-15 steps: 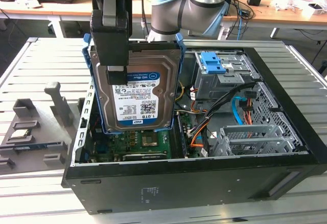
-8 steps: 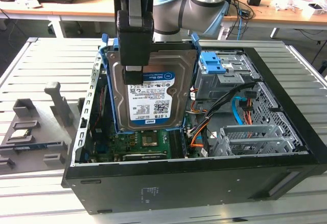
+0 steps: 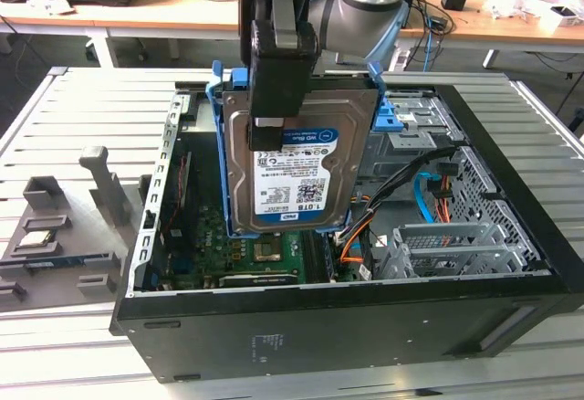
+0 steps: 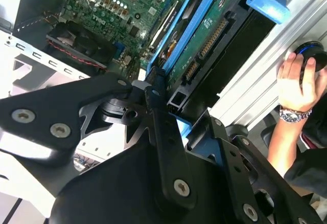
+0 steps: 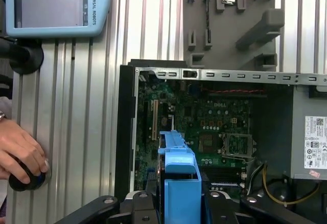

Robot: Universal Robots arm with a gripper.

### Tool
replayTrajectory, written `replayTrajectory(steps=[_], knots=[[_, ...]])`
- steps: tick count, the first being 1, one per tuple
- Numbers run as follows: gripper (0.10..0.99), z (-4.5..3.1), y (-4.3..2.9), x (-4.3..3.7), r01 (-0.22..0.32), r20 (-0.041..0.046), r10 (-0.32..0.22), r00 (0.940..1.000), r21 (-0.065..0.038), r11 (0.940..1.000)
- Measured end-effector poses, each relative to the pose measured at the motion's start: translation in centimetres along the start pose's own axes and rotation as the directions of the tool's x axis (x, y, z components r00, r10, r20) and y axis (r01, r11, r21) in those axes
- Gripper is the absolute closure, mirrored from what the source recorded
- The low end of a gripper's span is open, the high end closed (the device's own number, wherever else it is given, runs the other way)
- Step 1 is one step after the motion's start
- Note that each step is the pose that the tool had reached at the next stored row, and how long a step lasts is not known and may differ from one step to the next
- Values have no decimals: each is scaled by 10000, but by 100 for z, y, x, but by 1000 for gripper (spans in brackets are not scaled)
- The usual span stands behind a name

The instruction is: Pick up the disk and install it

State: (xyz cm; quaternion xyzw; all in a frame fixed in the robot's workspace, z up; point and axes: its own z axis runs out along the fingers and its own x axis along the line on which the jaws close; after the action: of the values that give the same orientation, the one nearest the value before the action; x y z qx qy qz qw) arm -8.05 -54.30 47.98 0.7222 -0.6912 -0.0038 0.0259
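The jaws are clamped on the disk point(image 3: 297, 167), which hangs upright in the air above the open computer case point(image 3: 365, 309) (its label faces the exterior view). Below it lies the motherboard point(image 5: 214, 121); loose cables point(image 3: 429, 194) run beside the drive cage point(image 3: 452, 245). In my judgement the bracket could snag those cables, or slip in so narrow a grip.

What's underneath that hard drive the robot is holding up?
Below the disk, held by the hand, lies the open computer case with its green circuit board. The disk hides the board directly behind it.
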Motion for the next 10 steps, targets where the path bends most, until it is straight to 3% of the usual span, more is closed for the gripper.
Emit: replayTrajectory(steps=[10], knots=[[722,-9,-221,10,-5,-6,5,10000,0,10000]])
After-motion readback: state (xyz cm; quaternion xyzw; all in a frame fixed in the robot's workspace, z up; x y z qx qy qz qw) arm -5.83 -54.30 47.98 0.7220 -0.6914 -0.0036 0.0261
